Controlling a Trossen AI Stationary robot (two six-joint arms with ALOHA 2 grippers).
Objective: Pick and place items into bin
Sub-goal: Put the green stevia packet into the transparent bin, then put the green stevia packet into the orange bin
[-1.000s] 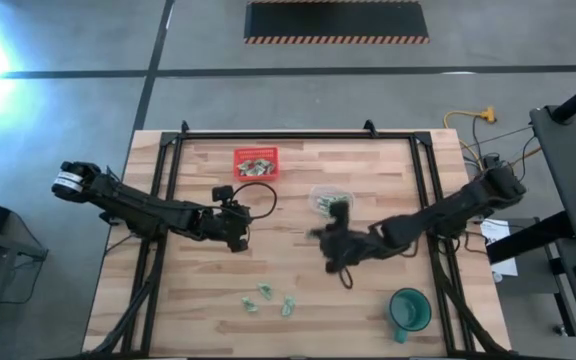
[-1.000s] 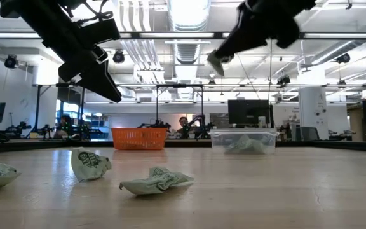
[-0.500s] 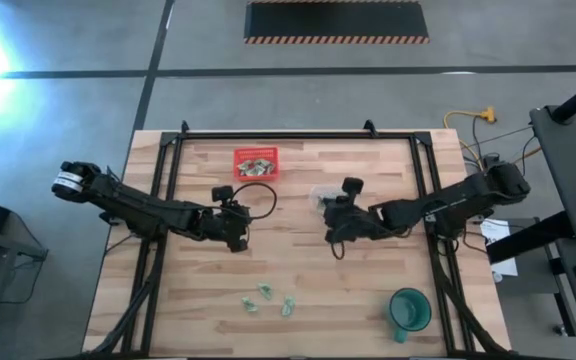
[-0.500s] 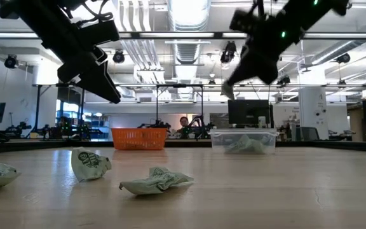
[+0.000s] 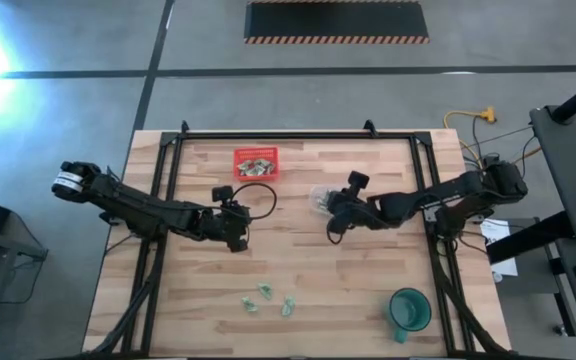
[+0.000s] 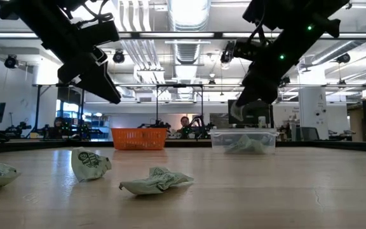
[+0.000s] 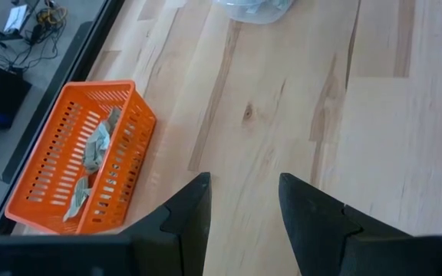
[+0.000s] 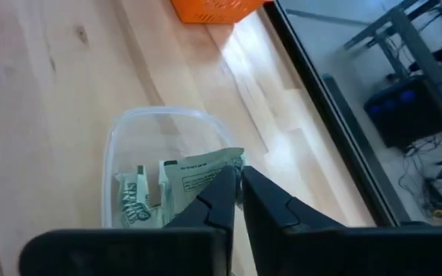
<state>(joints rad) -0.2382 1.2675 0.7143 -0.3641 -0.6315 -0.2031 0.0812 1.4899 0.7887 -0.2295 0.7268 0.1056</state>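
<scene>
My right gripper (image 5: 330, 207) hangs over a clear plastic tub (image 5: 320, 197) and is shut on one pale green wrapped item (image 8: 198, 175). The tub holds more such items (image 8: 133, 203). Three items (image 5: 268, 298) lie loose on the wood near the table's front edge, seen up close in the low view (image 6: 157, 180). The red slotted bin (image 5: 255, 162) stands at the far edge with several items inside. My left gripper (image 7: 244, 192) hovers open and holds nothing, on the near side of the bin (image 7: 75, 169). My right gripper pinches the item by one edge (image 8: 230, 162) between its two fingertips. The fingers slant down from the table's right side. The item hangs at the fingertips (image 6: 237, 113), lifted clear, above the tub's opening.
A green cup (image 5: 408, 310) stands near the front right corner. Black frame rails (image 5: 423, 180) run along the table's sides. Bare wood lies between the two arms and in front of the loose items.
My right gripper has carried the item toward the far edge and downward, from over the bare middle of the table to above the clear tub, rolling its wrist on the way. The left arm has kept still.
</scene>
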